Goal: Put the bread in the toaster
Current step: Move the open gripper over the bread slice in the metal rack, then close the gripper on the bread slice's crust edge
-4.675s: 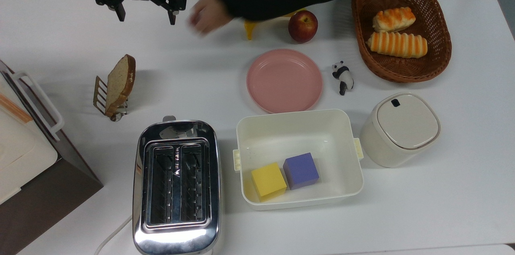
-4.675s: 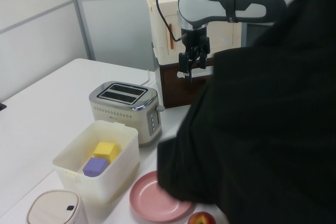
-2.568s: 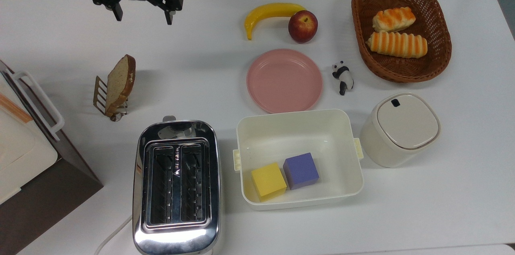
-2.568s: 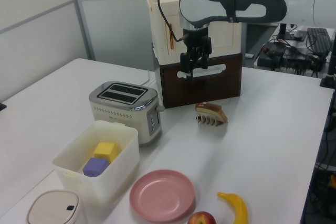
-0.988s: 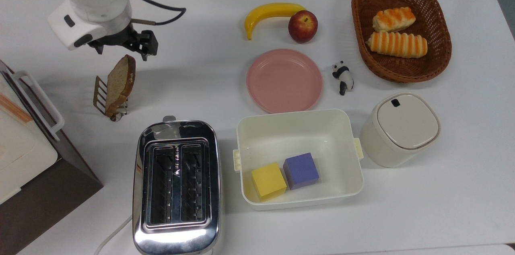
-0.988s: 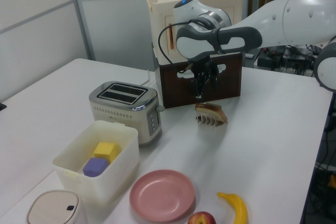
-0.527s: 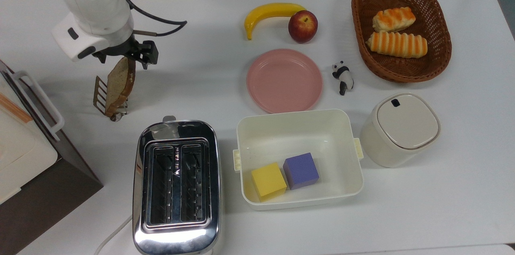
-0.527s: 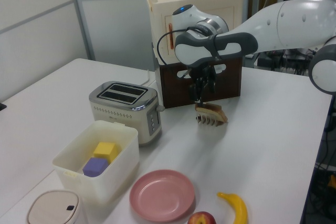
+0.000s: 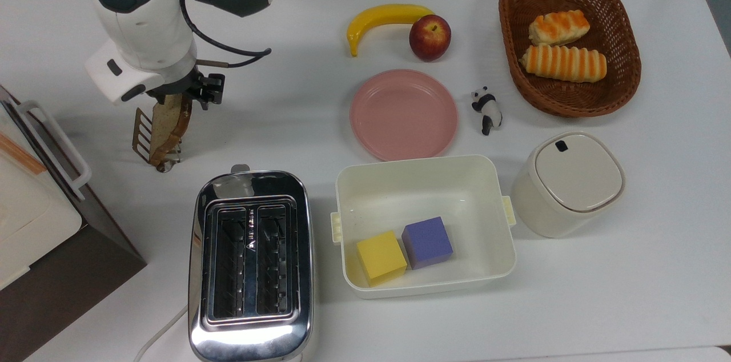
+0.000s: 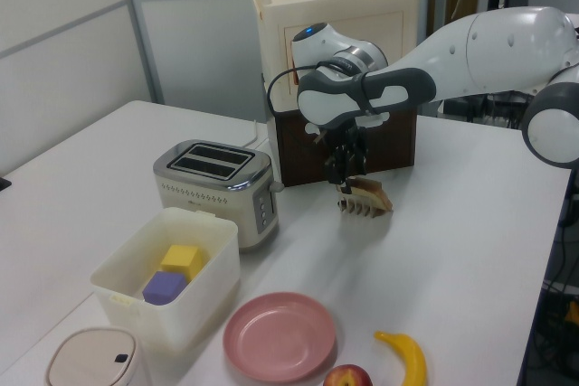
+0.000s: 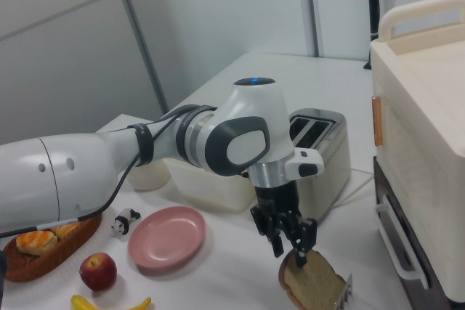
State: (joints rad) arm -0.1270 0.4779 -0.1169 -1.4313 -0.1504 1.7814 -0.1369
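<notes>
Bread [image 9: 169, 125] leans tilted in wire toast rack [image 9: 143, 135], beside toaster [image 9: 251, 265] on white table [image 9: 320, 93]. Gripper [image 11: 291, 246] at slice's rounded top, fingers spread either side, nothing grasped. Pink plate [image 9: 404, 114] well apart.

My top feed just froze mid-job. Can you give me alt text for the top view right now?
The gripper is open at the bread, which leans in a wire rack. The toaster sits below, both slots empty, beside a white bin.

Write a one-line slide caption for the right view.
Black gripper open above a speckled brown bread slice leaning in a wire rack, chrome toaster behind.
</notes>
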